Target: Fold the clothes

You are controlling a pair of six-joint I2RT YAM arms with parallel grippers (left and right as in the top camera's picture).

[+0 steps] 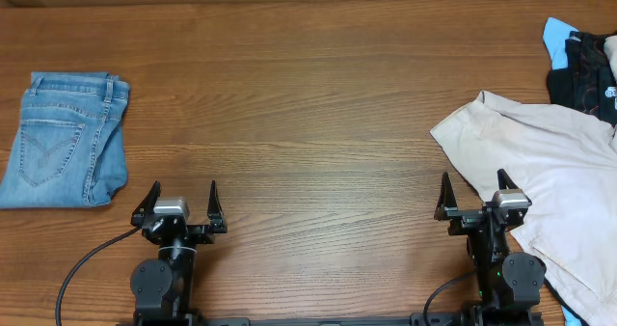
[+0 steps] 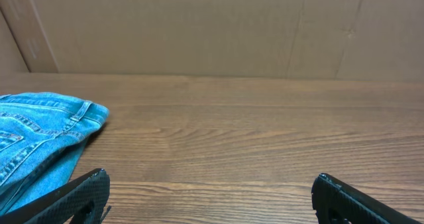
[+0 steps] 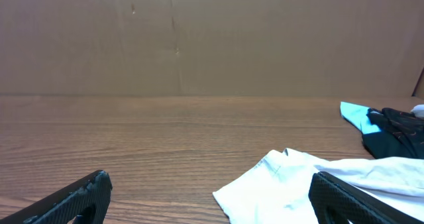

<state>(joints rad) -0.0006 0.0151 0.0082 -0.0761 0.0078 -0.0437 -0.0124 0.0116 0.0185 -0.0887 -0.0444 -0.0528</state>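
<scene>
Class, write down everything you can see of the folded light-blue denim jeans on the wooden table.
The light-blue denim jeans lie flat, folded into a compact rectangle, at the left side of the brown wooden table. The waistband with belt loops faces the far edge; one stitched back pocket faces up. Only the table touches them; the open left gripper sits apart.

- My left gripper wore black, pointed fingers and a silver-grey block.
- My right gripper looked alike.
- Black cables trailed from my dark bases.
</scene>
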